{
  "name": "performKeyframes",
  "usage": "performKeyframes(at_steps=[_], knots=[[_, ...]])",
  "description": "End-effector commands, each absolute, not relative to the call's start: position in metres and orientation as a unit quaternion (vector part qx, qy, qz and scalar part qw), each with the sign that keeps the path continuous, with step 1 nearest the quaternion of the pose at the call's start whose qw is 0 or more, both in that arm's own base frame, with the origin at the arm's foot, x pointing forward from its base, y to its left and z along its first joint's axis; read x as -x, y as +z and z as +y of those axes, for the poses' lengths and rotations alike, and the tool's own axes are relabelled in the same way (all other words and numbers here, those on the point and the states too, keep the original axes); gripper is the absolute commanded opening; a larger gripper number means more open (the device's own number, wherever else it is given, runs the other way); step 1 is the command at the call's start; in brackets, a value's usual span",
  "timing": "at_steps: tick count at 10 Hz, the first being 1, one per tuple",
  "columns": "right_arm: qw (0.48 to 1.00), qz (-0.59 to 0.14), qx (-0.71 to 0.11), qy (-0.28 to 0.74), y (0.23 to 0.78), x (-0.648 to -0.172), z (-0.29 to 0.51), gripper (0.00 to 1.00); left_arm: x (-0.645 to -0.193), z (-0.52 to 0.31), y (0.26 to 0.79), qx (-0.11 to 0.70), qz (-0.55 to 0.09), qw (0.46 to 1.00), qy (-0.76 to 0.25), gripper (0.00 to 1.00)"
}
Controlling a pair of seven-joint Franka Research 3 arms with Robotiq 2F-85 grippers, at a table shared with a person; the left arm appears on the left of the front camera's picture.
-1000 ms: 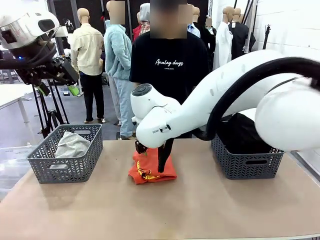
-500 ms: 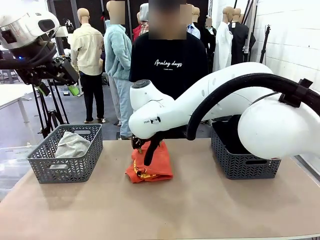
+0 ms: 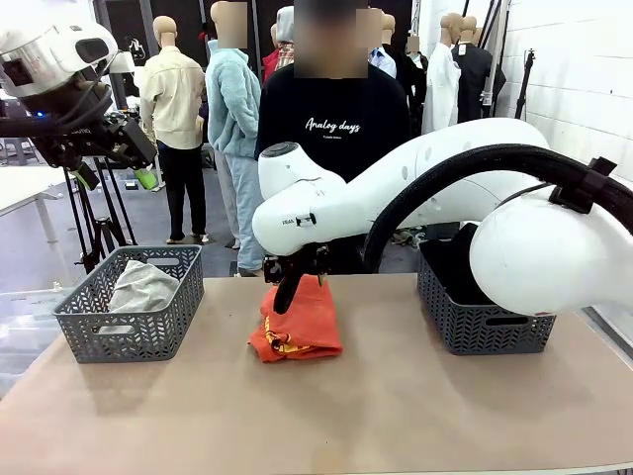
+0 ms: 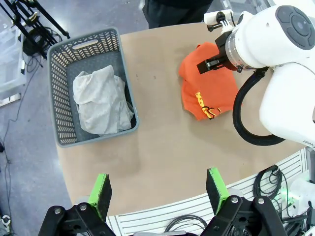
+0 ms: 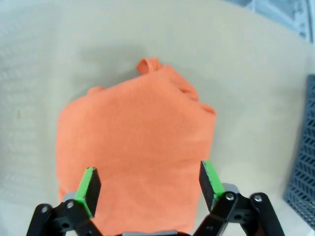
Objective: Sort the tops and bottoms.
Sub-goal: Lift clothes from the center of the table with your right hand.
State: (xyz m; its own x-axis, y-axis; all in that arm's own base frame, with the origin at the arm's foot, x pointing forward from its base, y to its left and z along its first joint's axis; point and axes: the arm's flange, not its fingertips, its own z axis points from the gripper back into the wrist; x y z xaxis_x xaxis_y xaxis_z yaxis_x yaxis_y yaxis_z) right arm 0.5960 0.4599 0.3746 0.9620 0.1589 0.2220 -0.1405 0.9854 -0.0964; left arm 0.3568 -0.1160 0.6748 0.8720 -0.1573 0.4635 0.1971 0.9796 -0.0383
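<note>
The orange-red top with a small yellow print lies crumpled mid-table. My right gripper hangs open just above its far edge. In the right wrist view the green fingertips of that gripper stand wide apart over the orange cloth, holding nothing. The light grey top lies in the left basket. Black bottoms fill the right basket. My left gripper is open, high above the table's left part, looking down on the grey top and the orange one.
A person in a black lettered T-shirt stands at the far edge behind the orange top. The right arm's thick body spans the table's right half. Bare tabletop lies in front. A tripod stands beyond the left basket.
My right gripper has barely moved above the orange top. The top shifted slightly left and stays on the table. The left arm has not moved.
</note>
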Motion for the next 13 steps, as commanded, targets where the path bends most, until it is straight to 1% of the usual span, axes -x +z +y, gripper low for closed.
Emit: performKeyframes(at_steps=[1,3,5,8,12,13], knots=[[0.994,-0.089,0.028,0.054,0.368,-0.599,0.467,1.0,-0.357,-0.114,0.676,0.046,-0.236,0.965,-0.1,1.0],[0.995,-0.086,0.021,0.036,0.37,-0.592,0.469,1.0,-0.357,-0.114,0.676,0.046,-0.236,0.965,-0.1,1.0],[0.998,-0.064,0.014,0.025,0.359,-0.594,0.461,1.0,-0.357,-0.114,0.676,0.046,-0.236,0.965,-0.1,1.0],[0.998,-0.051,0.011,0.022,0.344,-0.6,0.451,1.0,-0.357,-0.114,0.676,0.046,-0.236,0.965,-0.1,1.0],[0.999,-0.038,0.008,0.035,0.328,-0.602,0.451,1.0,-0.357,-0.114,0.676,0.046,-0.236,0.965,-0.1,1.0],[0.998,-0.035,0.009,0.051,0.326,-0.6,0.452,0.97,-0.357,-0.114,0.676,0.046,-0.236,0.965,-0.1,1.0]])
